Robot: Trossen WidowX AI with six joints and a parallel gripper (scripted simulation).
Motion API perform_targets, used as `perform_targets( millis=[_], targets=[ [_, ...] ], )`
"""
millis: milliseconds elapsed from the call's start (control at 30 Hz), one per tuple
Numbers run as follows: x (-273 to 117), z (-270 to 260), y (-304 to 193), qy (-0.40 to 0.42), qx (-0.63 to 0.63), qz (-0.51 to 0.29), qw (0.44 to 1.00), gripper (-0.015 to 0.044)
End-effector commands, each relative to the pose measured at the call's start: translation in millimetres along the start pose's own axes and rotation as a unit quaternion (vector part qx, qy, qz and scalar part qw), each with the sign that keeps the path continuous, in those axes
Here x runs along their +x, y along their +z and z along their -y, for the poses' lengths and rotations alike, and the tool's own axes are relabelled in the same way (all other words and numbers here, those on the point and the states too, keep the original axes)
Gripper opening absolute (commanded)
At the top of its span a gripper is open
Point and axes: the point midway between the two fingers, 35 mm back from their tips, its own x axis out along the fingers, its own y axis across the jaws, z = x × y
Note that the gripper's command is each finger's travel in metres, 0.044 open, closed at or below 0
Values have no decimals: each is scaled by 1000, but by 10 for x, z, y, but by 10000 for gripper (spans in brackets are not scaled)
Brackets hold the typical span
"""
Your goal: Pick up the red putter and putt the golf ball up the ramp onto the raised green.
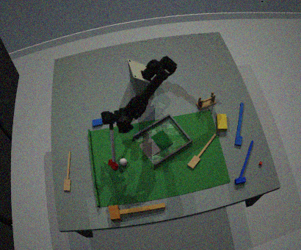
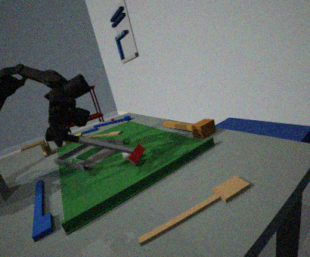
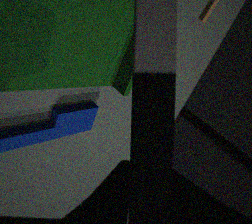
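Note:
My gripper [image 1: 111, 121] is shut on the grey shaft of the red putter [image 1: 112, 148] and holds it over the left side of the green mat [image 1: 156, 159]. The putter's red head [image 1: 113, 165] sits low on the mat, right beside the white golf ball [image 1: 123, 162]. In the exterior view the red head [image 2: 136, 153] hides most of the ball [image 2: 125, 156]. The grey-framed raised green [image 1: 164, 140] with its grey ramp [image 1: 147, 146] stands to the right of the ball. In the wrist view the shaft [image 3: 154, 95] runs up the middle.
A blue putter [image 1: 97, 122] lies just behind the gripper, off the mat's corner. Tan wooden putters [image 1: 67, 171] [image 1: 201, 151] [image 1: 136, 210], two blue putters [image 1: 238, 123] [image 1: 244, 163], a yellow block [image 1: 222, 121] and a small wooden gate [image 1: 206, 101] lie around the mat.

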Motion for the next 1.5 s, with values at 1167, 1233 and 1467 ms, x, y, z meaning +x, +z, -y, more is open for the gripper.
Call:
perform_targets(
  millis=[1167,1233,1467],
  targets=[
    [267,332,180,-5,6,5,1000,0],
    [267,332,180,-5,6,5,1000,0],
    [265,287,175,-1,5,5,1000,0]
  ],
)
